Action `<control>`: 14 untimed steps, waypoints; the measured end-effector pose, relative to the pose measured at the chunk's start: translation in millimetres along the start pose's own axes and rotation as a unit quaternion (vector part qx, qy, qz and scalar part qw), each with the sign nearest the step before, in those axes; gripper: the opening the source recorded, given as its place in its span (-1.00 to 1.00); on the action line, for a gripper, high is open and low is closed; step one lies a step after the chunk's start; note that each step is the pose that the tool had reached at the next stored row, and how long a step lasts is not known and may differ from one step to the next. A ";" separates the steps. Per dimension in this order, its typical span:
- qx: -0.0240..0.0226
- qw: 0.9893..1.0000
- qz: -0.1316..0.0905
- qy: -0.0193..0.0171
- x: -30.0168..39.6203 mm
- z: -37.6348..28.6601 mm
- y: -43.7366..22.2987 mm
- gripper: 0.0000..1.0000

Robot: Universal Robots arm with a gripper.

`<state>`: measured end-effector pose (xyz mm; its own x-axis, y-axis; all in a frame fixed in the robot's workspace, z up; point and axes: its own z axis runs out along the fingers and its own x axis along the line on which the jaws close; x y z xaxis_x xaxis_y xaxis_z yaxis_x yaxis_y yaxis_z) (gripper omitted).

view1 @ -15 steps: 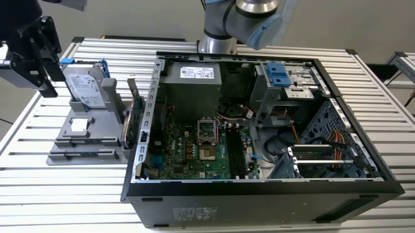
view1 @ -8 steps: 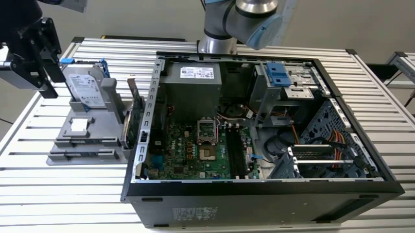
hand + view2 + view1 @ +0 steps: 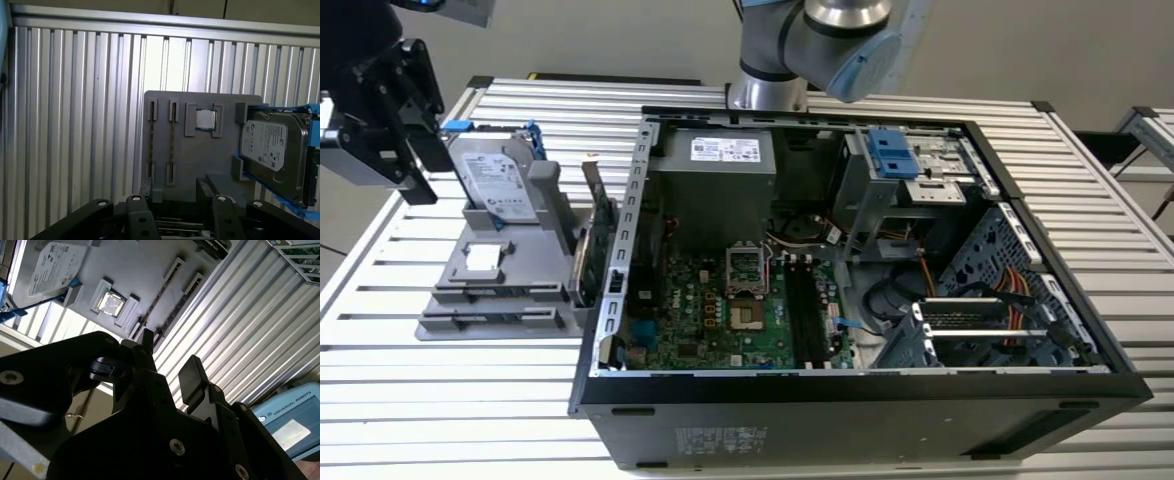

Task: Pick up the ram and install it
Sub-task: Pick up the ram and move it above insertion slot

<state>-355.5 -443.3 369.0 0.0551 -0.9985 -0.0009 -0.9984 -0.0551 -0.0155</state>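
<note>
Claw (image 3: 175,192) spread open and empty, hovering over the grey holder (image 3: 200,155), ram (image 3: 172,145) standing on edge in a slot just ahead of the fingertips, hard drive (image 3: 272,150) off to one side, computer case (image 3: 854,395) well apart

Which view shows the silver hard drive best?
The first wrist view: the hard drive faces the camera, its label nearly whole. The exterior view shows it standing in the gray holder; the second wrist view catches part of it.

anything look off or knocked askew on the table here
Nothing stands out: the hard drive stands in the gray holder, the processor chip lies flat in its pocket, and the open gripper holds nothing.
</note>
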 end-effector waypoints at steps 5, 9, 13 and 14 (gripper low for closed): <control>0.000 1.000 0.000 0.000 0.0 1.2 0.2 1.00; 0.000 1.000 0.000 0.000 0.0 2.2 0.3 1.00; 0.000 1.000 0.000 0.001 0.0 3.1 0.4 1.00; 0.000 1.000 0.000 0.001 0.0 3.4 0.4 1.00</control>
<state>-355.9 -443.3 365.6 0.0551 -0.9985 0.0002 -0.9984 -0.0551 -0.0154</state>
